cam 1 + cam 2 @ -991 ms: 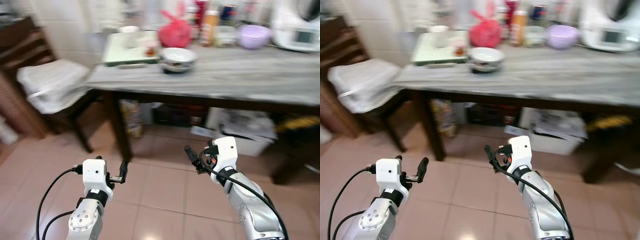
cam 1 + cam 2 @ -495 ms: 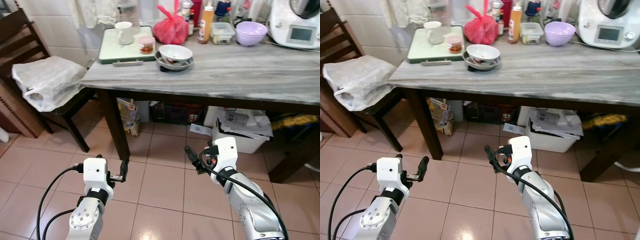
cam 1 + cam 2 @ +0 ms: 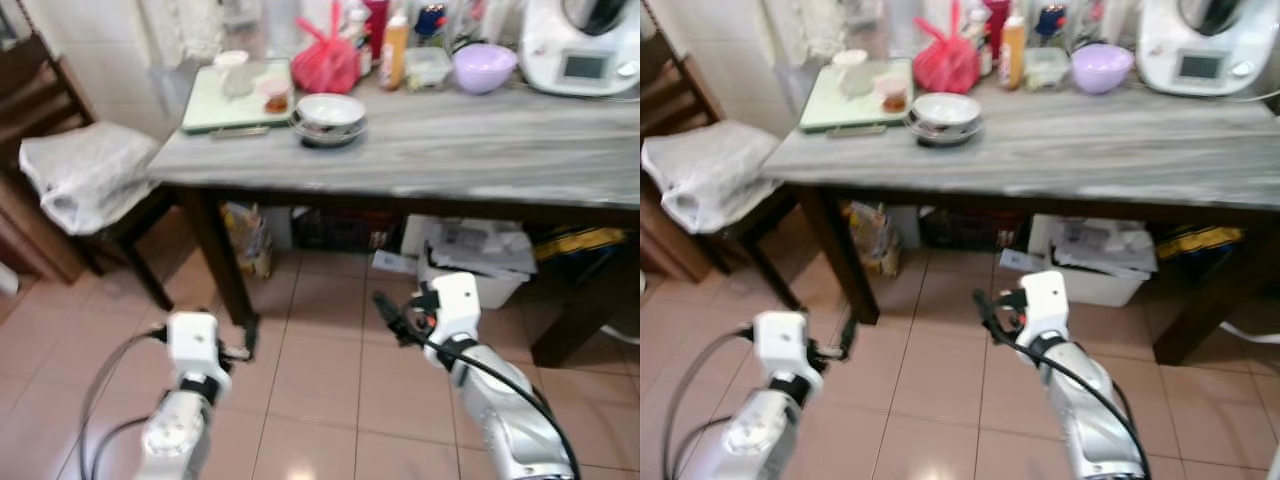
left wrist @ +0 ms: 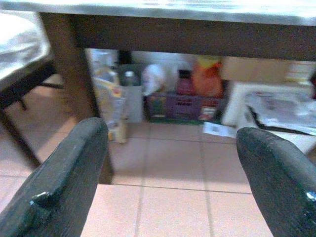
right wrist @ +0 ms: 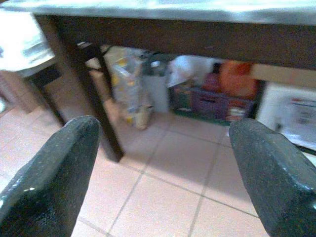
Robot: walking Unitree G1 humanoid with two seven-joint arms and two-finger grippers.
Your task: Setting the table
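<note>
Bowl (image 3: 331,108): round, white | table (image 3: 480,160): grey marble | left end effector (image 4: 163,173), right end effector (image 5: 163,168): wide apart, empty

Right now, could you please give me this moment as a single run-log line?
phase: facing table | left tool: open, empty | right tool: open, empty | bowl on table, untouched

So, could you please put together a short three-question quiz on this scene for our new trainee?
1. True or false: the white bowl sits on the grey table.
2. What lies on the chair? A) a white bag B) a purple bowl C) a mug
3. Fill in: the left tool and right tool both have their fingers ____, above the tiled floor.

Key: 1 true; 2 A, the white bag; 3 open.
</note>
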